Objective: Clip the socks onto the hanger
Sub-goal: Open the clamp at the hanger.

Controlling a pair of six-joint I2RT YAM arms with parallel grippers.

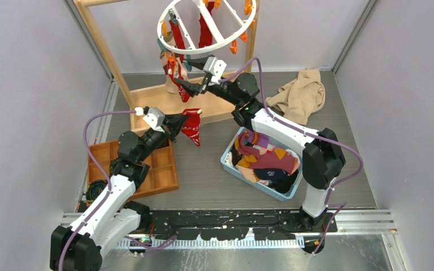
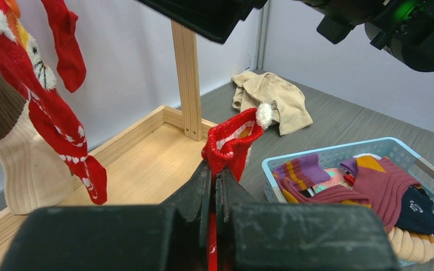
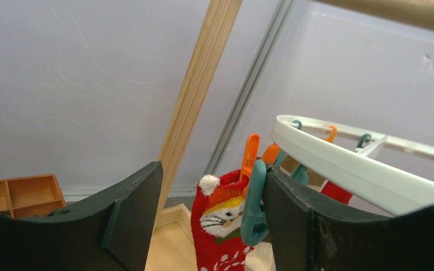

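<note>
At hanger (image 3: 344, 166): right pincer (image 3: 212, 195) spread beside clip (image 3: 254, 209); left pincer (image 2: 215, 172) clenching red sock (image 2: 231, 144).

The wooden frame (image 1: 105, 55) stood upright, its post to the left of the right claw (image 1: 183, 86) and its flat base below that claw. The beige cloth (image 1: 300, 96) lay crumpled on the grey table (image 1: 203, 175), well to that claw's right. The light-blue basket (image 1: 230, 155) sat right of the left claw (image 1: 184, 119) and nearer the bases. The orange compartment tray (image 1: 164, 169) sat on that claw's near side.
</note>
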